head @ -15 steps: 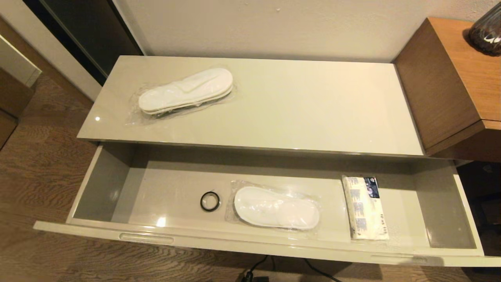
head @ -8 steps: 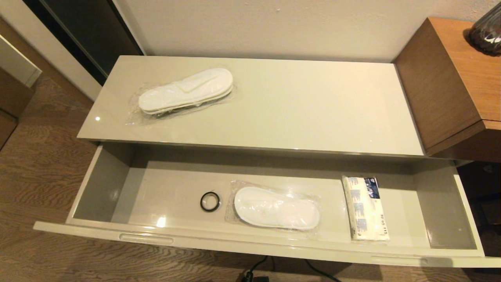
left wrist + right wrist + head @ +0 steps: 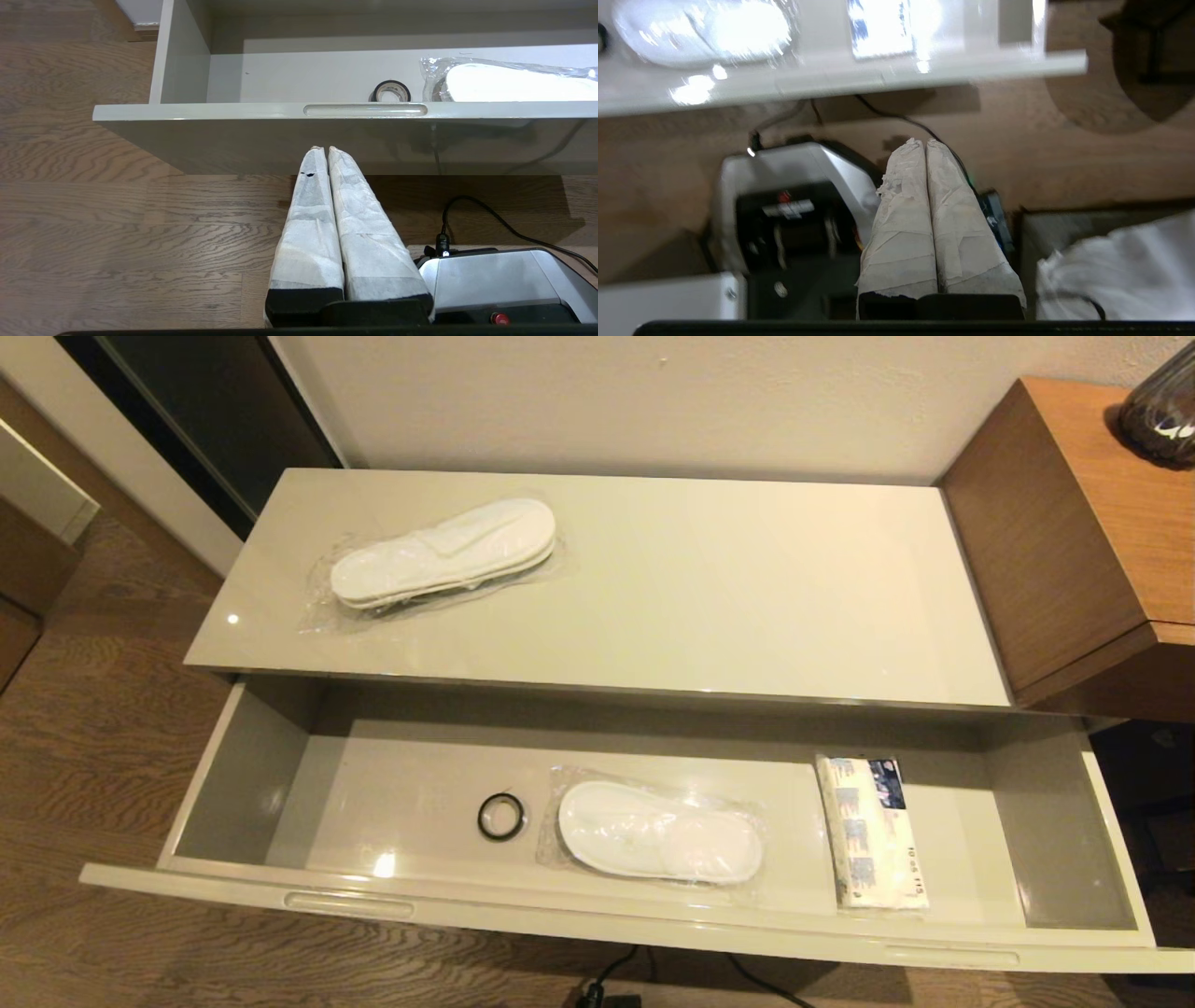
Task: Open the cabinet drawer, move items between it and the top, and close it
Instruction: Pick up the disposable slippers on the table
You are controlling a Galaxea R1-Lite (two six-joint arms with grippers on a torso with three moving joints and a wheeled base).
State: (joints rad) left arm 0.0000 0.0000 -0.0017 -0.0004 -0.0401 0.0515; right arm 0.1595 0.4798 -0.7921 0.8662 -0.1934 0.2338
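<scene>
Both grippers, left (image 3: 323,149) and right (image 3: 920,141), pinched together (empty) before open cabinet drawer (image 3: 597,917).

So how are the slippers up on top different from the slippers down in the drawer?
The slippers on the top lie on the cabinet's top, toward the robot's left; the slippers in the drawer lie near the middle of the open cabinet drawer. The top slippers lie slanted and show stacked edges; the drawer slippers lie nearly along the drawer's front and look flatter. Both are white and wrapped in clear plastic.
</scene>
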